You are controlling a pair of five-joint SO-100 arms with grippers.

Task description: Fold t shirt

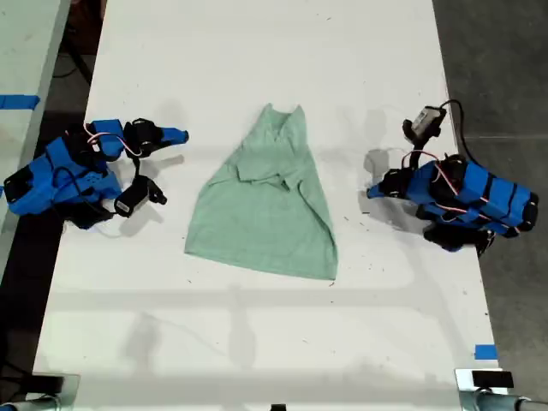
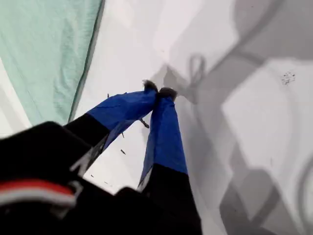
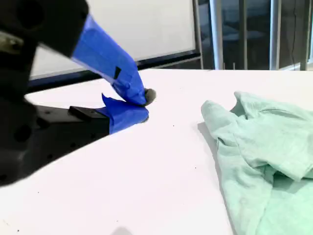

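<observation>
Fabric this soft will sag and slide, so the t shirt, lying partly folded mid-bench between both arms, looks best pinched at a hem corner. My first gripper and my second gripper are both closed on nothing, clear of the cloth.

my first gripper: bare table ahead, free | t shirt edge off to one side, apart | my second gripper: open tabletop ahead, rumpled shirt alongside, not touching
</observation>
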